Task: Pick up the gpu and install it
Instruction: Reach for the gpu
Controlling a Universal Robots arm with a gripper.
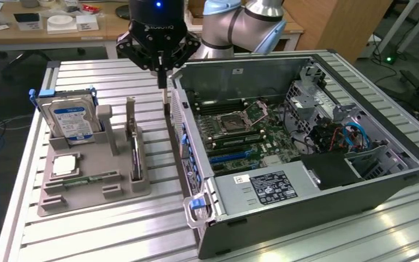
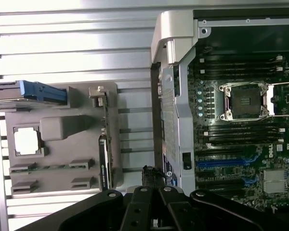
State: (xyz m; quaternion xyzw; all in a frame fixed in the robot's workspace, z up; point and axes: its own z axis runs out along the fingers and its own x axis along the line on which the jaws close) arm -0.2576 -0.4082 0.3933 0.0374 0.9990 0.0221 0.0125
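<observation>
**Item: gpu in holder, arm overhead**

- Gripper [image 1: 163,82]: fingers pressed together, pinching nothing, hanging over the slatted table [image 1: 107,234] between the grey holder [image 1: 85,191] and the open computer case [image 1: 282,218], close to the case wall.
- gpu [image 1: 136,155]: on edge in the holder's slot nearest the case, pale bracket end up.
- Hard drive [image 1: 70,120]: upright at the holder's far end.
- Motherboard [image 1: 246,131]: exposed inside the case.

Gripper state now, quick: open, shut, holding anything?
Gripper: shut, fingers together, holding nothing. The gpu stands on edge in the grey tray, apart from it.
</observation>
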